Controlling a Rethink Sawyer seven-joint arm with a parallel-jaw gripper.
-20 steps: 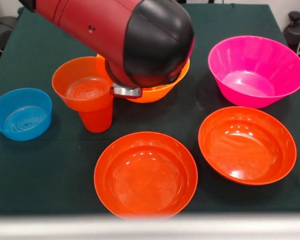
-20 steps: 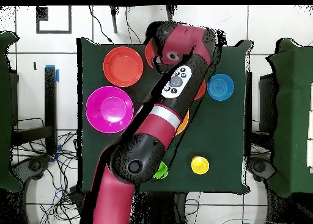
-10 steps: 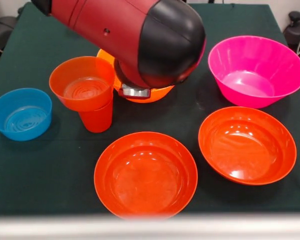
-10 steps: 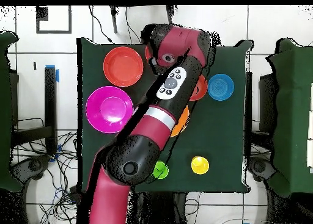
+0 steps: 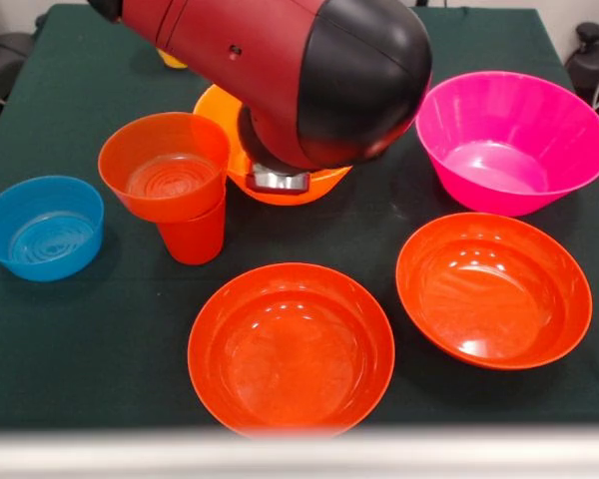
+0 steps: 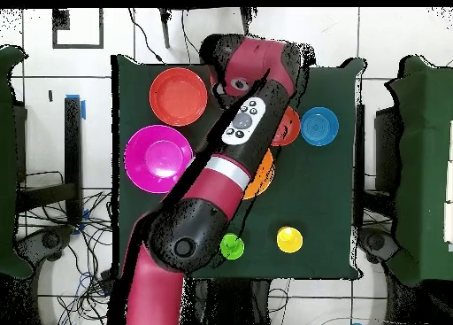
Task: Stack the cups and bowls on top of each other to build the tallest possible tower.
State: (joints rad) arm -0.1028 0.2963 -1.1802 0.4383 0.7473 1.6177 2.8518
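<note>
A small red-orange bowl [image 5: 165, 165] rests on an upright red-orange cup [image 5: 192, 238], forming a short tower left of centre. Just behind it, the large orange bowl [image 5: 218, 112] is mostly covered by the arm. Of my gripper [image 5: 278, 181] only a metal part shows under the black wrist, over the orange bowl's front rim. The blue bowl [image 5: 42, 228] stands at the left and the magenta bowl [image 5: 514, 140] at the right. Two wide red-orange bowls [image 5: 292, 349] [image 5: 494, 289] sit at the front. The overhead view shows a green cup [image 6: 233, 246] and a yellow cup [image 6: 289, 240].
The bulky red and black arm [image 5: 280, 70] hangs low over the table's middle. In the overhead view it hides one wide bowl and part of the orange bowl [image 6: 264, 175]. The table's front edge [image 5: 299, 444] runs close to the nearest wide bowl.
In the front view the arm has swung to the right, uncovering more of the orange bowl's left rim. The small bowl on the cup shifted slightly left early on.
</note>
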